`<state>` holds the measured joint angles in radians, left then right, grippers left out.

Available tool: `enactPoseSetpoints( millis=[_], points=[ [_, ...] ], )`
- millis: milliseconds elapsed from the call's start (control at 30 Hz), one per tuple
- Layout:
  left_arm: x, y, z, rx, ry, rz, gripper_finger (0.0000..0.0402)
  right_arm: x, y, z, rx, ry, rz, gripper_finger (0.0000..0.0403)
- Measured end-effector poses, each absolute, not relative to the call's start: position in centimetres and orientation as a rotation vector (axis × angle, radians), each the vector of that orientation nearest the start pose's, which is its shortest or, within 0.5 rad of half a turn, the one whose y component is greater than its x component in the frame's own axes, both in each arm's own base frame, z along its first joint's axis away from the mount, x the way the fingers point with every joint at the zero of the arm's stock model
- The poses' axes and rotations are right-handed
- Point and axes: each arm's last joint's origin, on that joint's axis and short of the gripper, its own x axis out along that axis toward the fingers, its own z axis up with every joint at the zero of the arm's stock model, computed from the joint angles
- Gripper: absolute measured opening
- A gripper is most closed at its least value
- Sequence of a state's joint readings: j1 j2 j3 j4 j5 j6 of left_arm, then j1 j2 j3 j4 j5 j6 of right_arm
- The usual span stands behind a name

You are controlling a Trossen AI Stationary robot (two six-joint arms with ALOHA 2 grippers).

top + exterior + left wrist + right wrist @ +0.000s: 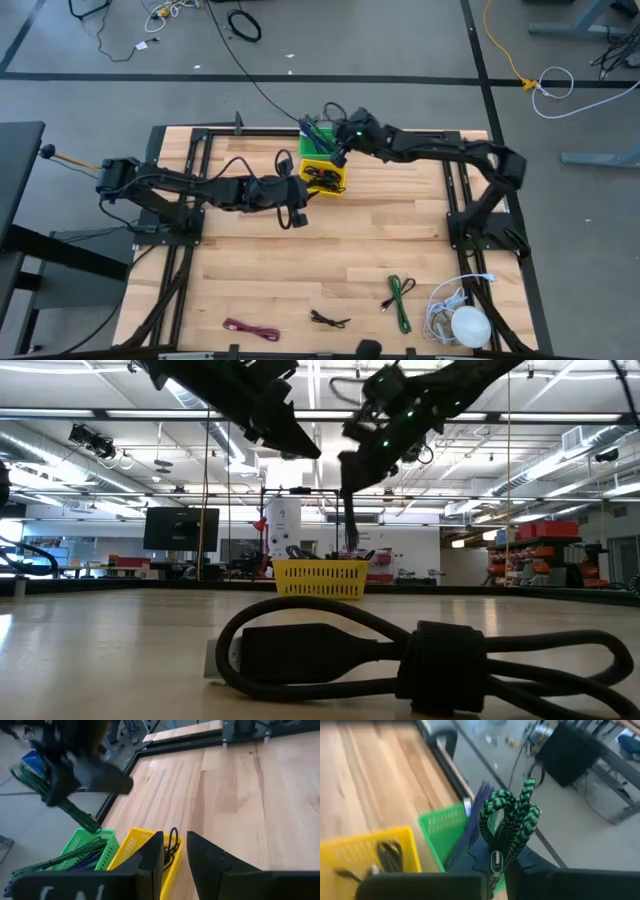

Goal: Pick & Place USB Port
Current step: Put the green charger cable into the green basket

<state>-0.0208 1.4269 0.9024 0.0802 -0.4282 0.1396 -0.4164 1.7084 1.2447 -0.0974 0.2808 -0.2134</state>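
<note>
My right gripper point(340, 152) hovers over the green basket point(318, 138) at the table's far edge and is shut on a green-and-black braided cable point(512, 822). The green basket point(82, 851) holds other green and blue cables. The yellow basket point(326, 178) stands against its near side with black cables inside. My left gripper point(175, 852) is open and empty, just left of the yellow basket point(131, 847) and above its rim. In the low view both grippers hang above the yellow basket point(320, 578). My right gripper pinches the coiled green-and-black cable between its two fingers, coming from above on a slant. A looped end point(507, 810) sticks out past the fingertips. The rest point(75, 812) hangs down from the fingers, and its lower end reaches the green basket's rim.
On the near part of the table lie a pink cable point(250, 329), a small black cable point(330, 320), a green cable point(400, 300) and a white cable bundle with a round white object point(462, 322). A black cable point(400, 650) lies close to the low camera. The table's middle is bare wood.
</note>
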Motion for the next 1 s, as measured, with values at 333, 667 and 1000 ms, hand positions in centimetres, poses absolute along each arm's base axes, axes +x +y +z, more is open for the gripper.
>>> enactPoseSetpoints(
  millis=[333,667,1000],
  points=[
    [30.8,0.6,25.1,0.242,0.496,0.366,0.0089,36.6,-17.6,23.7,-0.157,0.701,-0.596,0.0019],
    [30.8,0.5,25.1,0.237,0.496,0.341,0.0089,36.4,-18.3,23.0,-0.125,0.720,-0.568,0.0019],
    [30.8,0.5,25.1,0.237,0.496,0.341,0.0089,36.3,-19.1,21.9,-0.068,0.742,-0.533,0.0019]
  ],
)
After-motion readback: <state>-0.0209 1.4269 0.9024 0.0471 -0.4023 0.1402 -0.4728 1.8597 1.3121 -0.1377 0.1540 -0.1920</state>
